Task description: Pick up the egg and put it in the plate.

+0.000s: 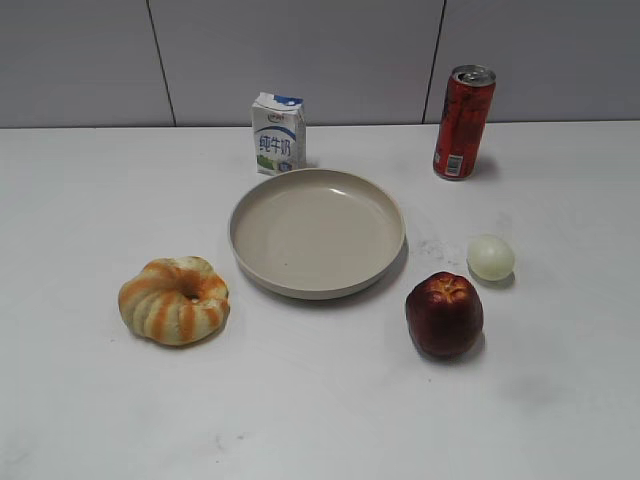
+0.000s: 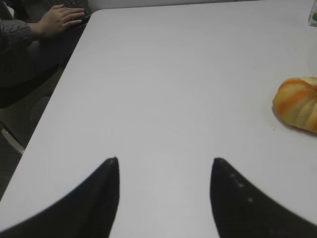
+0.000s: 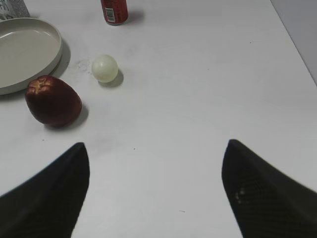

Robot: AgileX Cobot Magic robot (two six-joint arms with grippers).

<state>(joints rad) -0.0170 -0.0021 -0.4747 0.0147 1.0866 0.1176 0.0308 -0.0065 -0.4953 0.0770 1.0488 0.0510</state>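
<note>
The pale cream egg (image 1: pixel 491 257) lies on the white table, right of the beige plate (image 1: pixel 258 258) and just behind the dark red apple (image 1: pixel 444 314). In the right wrist view the egg (image 3: pixel 105 68) sits far ahead and to the left, between the plate's rim (image 3: pixel 55 47) and open table. My right gripper (image 3: pixel 156 146) is open and empty, well short of the egg. My left gripper (image 2: pixel 166 159) is open and empty over bare table. Neither gripper shows in the exterior view.
An orange-striped ring bread (image 1: pixel 174 299) lies left of the plate and shows in the left wrist view (image 2: pixel 297 103). A milk carton (image 1: pixel 278 133) and a red can (image 1: pixel 462 122) stand behind the plate. A person's hand (image 2: pixel 59 20) rests beyond the table's left edge.
</note>
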